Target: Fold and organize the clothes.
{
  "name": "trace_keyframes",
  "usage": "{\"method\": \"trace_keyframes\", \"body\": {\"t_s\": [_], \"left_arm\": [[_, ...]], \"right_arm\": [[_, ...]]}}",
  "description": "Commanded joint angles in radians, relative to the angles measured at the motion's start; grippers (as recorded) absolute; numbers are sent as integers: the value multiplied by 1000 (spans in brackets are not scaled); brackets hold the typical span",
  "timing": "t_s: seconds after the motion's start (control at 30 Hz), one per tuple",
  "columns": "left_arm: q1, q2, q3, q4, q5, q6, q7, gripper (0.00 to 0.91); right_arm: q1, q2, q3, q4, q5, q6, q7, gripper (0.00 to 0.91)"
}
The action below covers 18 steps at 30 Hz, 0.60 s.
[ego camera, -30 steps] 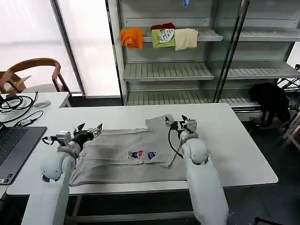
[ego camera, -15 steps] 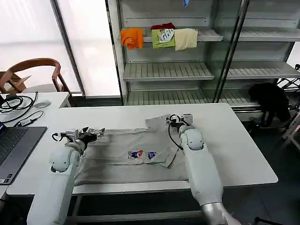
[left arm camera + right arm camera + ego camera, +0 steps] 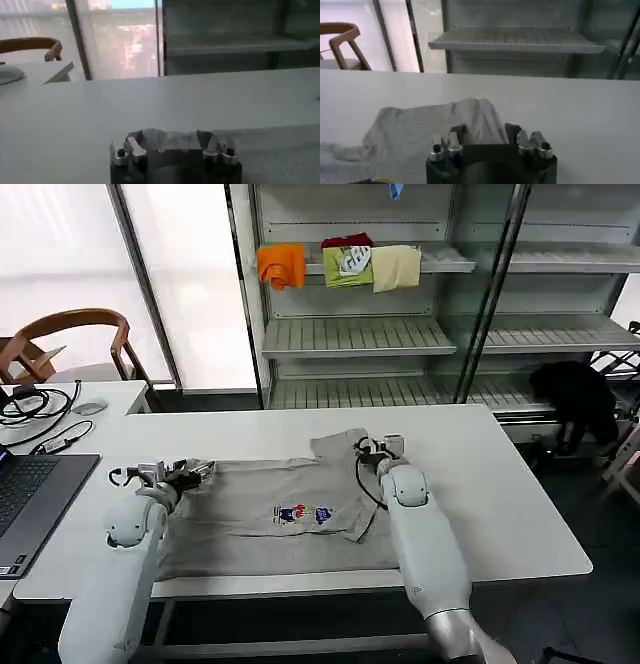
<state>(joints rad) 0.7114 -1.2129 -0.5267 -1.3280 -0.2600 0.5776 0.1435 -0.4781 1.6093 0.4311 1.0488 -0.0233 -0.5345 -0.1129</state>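
On the white table (image 3: 500, 484), the shirt (image 3: 280, 514) lay lengthwise from the left gripper (image 3: 190, 474) at 9 o'clock to the right gripper (image 3: 375, 448) at 3; neither grip could be told.

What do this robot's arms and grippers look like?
Both arms are smooth, rounded white shells with ball-like joints. The left gripper and right gripper are black blocks with silver metal fingers and screw heads, seen clearly in the wrist views. A thin black cable loops along the right wrist.

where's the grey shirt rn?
Head view: the grey shirt lies spread across the white table, centre-front, between the left hand and the right hand.
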Motion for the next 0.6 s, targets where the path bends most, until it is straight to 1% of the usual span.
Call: {"method": "trace_keyframes", "body": {"t_s": [0.03,0.23,0.37,0.43,0.47,0.53,0.6], "left_arm": [[-11,1,-4,41,-21,0,2,10],[-12,1,-4,57,-26,0,2,10],[-14,1,-4,55,-35,-1,1,0],[-16,-2,-7,51,-41,-4,-4,0],[-16,-3,-8,48,-55,-19,-12,0],[-11,-4,-17,23,-96,-64,-14,0],[-5,-2,-25,-6,-141,-109,-18,0]], "right_arm": [[3,49,-6,-28,-6,-6,-6,0],[-15,49,-5,10,-4,-8,-12,0],[-36,49,-6,57,28,10,-16,0],[-49,49,-7,87,45,33,-17,0],[-67,49,-10,123,74,54,-11,0],[-84,49,-14,153,115,85,5,0],[-108,49,-18,222,131,137,8,0]]}}
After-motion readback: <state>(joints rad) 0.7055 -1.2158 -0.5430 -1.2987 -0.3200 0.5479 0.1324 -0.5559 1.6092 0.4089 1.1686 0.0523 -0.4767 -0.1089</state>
